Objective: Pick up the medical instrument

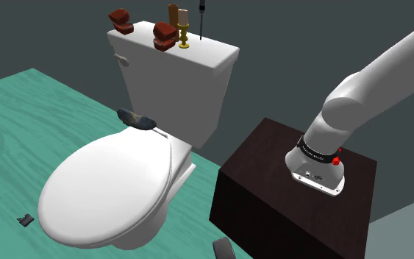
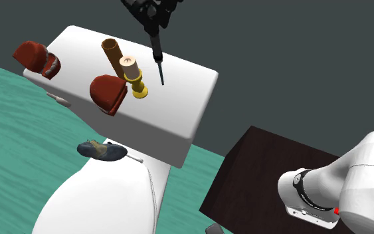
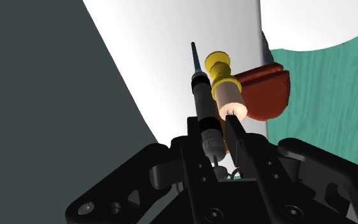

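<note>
Gripper (image 3: 213,130) is closed on the top end of the instrument (image 2: 158,60), a thin dark rod with a thicker barrel and a needle-fine tip. In the wrist view the two fingers pinch the barrel from either side, with a narrow gap showing by the right-hand finger.

The instrument hangs upright, tip down, over the white tank lid (image 2: 185,93), just beside the yellow candlestick (image 2: 138,85). I cannot tell whether the tip touches the lid or is clear of it.

Handling, as a judgement:
- It looks light, stiff and very narrow.
- The round barrel is probably smooth and may slip or swivel between flat pads.
- The fine tip looks easy to bend, so it should be kept off hard surfaces.
- The thick barrel is the right place to hold, never the needle.
- The hold is high, so the lower end may swing towards the candlestick or the red lump (image 2: 107,92).
</note>
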{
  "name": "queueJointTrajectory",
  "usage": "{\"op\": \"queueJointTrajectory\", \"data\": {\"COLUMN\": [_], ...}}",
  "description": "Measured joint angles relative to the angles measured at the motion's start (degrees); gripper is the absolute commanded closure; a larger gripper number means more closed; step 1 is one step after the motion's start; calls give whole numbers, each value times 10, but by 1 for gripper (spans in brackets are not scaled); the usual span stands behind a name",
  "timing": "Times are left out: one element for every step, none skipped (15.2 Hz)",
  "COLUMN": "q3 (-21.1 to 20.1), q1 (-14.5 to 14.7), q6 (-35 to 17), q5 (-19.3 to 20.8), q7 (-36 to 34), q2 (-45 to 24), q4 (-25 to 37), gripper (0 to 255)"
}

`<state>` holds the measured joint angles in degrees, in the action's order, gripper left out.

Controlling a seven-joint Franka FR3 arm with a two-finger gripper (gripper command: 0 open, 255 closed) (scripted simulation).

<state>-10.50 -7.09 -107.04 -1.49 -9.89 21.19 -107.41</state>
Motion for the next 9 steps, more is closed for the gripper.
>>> {"op": "queueJointTrajectory", "data": {"q3": [1,2,1,1,0,0,-1,-1,-1], "q1": [0,-1,-1,-1,-1,-2,-2,-2,-2], "q6": [7,15,24,32,40,47,54,61,66], "q5": [0,0,1,1,2,3,3,4,4], "q7": [1,2,2,1,0,0,-1,-1,-2], "q2": [-2,-3,-6,-9,-12,-16,-18,-21,-25], "q4": [9,18,30,42,52,64,72,83,91], "gripper": [255,255,255,255,255,255,255,255,255]}}
